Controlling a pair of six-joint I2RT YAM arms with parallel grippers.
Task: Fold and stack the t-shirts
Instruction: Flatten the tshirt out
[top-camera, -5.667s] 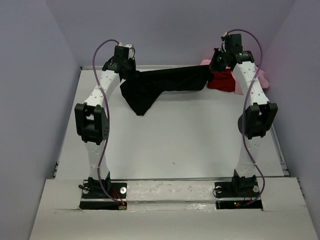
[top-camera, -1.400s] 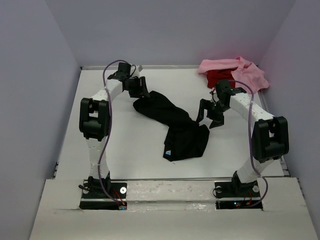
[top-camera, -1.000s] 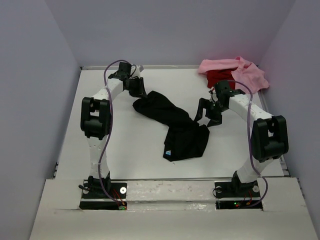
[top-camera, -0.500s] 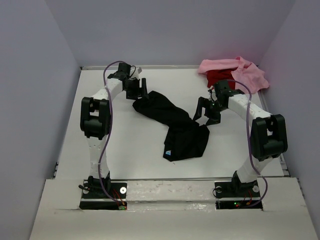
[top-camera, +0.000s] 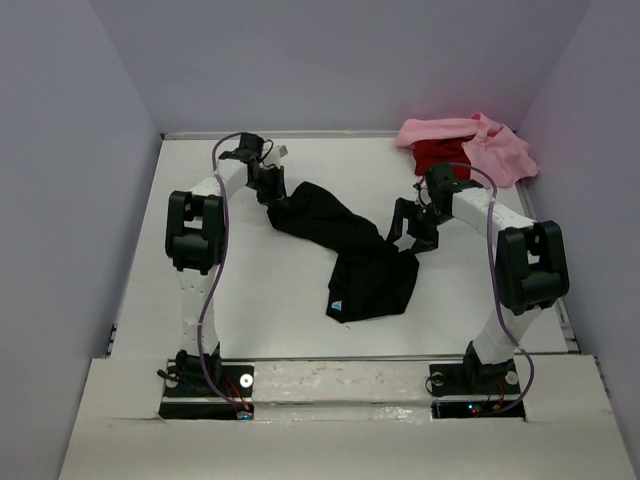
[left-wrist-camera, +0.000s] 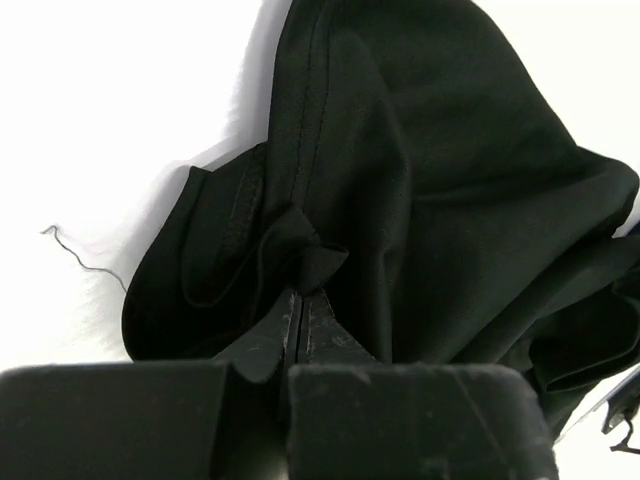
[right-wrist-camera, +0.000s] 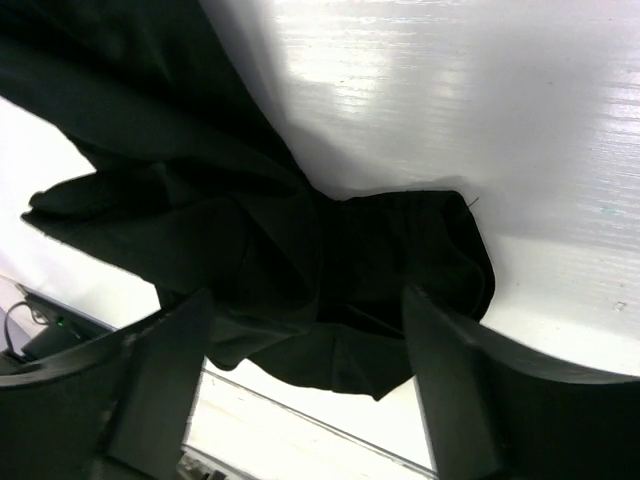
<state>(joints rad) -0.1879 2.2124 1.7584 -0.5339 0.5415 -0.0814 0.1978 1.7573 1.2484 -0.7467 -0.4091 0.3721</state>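
The black t-shirt (top-camera: 345, 245) lies crumpled on the white table, running from back left to front middle, its small light label (top-camera: 337, 307) at the near end. My left gripper (top-camera: 276, 192) sits at the shirt's far-left end. In the left wrist view the left gripper (left-wrist-camera: 301, 292) is shut, pinching a fold of the black t-shirt (left-wrist-camera: 440, 180). My right gripper (top-camera: 407, 233) hovers over the shirt's right edge. In the right wrist view the right gripper (right-wrist-camera: 315, 390) is open wide, with the black t-shirt (right-wrist-camera: 250, 240) bunched below it. The pink t-shirt (top-camera: 480, 140) and the red t-shirt (top-camera: 435, 156) lie heaped at the back right.
The white table (top-camera: 260, 300) is boxed in by grey walls on the left, back and right. A loose thread (left-wrist-camera: 75, 255) lies on the table beside the shirt's end. The arm bases stand at the near edge.
My left gripper moved down and right onto the shirt's far-left end and closed on a fold. The right gripper shifted slightly left and stays open. The shirt lies as before.
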